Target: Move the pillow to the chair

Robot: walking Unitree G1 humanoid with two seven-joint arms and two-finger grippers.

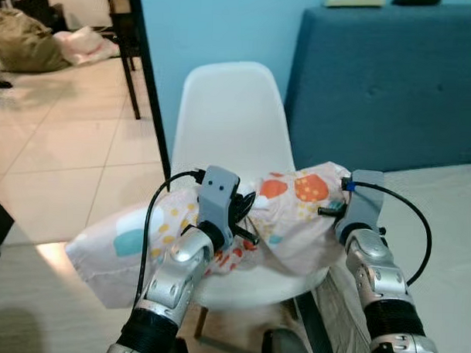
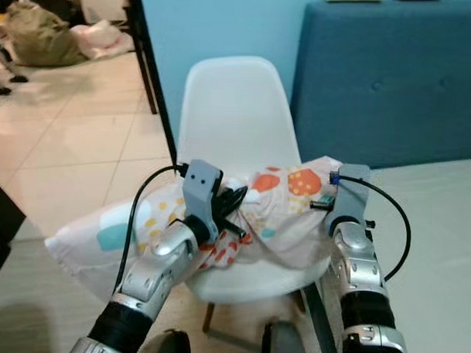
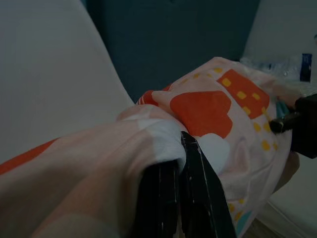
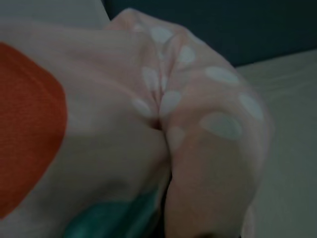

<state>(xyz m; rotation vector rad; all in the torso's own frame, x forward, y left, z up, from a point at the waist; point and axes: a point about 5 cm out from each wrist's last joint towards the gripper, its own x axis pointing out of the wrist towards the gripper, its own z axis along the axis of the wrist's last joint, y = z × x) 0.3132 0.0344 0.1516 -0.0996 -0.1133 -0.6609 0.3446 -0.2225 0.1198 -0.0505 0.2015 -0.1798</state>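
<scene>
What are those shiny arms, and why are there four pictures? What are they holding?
Those are the two silver arms of a walking robot that helps at home. Two pictures come from cameras in its head, like eyes looking down. The other two come from little cameras on its wrists, so they look very close and dark.

At the end of each arm is a black pincer. The left pincer and the right pincer are both pinching a soft pillow with orange, yellow and teal shapes. In the left wrist view you can see the black fingers squeezed on the cloth.

The pillow is held up over the seat of a white chair, with one end hanging past the side. Behind it is a blue headboard.
</scene>
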